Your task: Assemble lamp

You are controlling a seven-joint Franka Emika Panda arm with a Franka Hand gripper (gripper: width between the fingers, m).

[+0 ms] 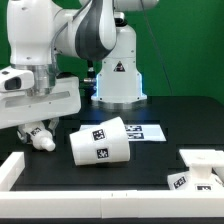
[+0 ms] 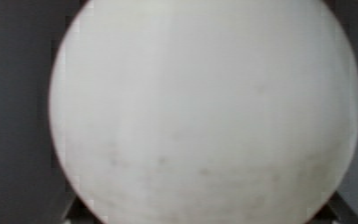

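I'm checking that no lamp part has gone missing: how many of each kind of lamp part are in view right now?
bulb: 1
shade: 1
base: 1
Total: 3

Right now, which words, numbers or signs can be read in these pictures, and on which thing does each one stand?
No words or numbers can be read.
A triangular warning sign on the white robot arm's base: symbol too small to read.
Square tags on the white tapered plastic shade, the flat white marker board and the white square lamp base: patterns, no text.
The white round plastic bulb: square tag with a pattern, no text.
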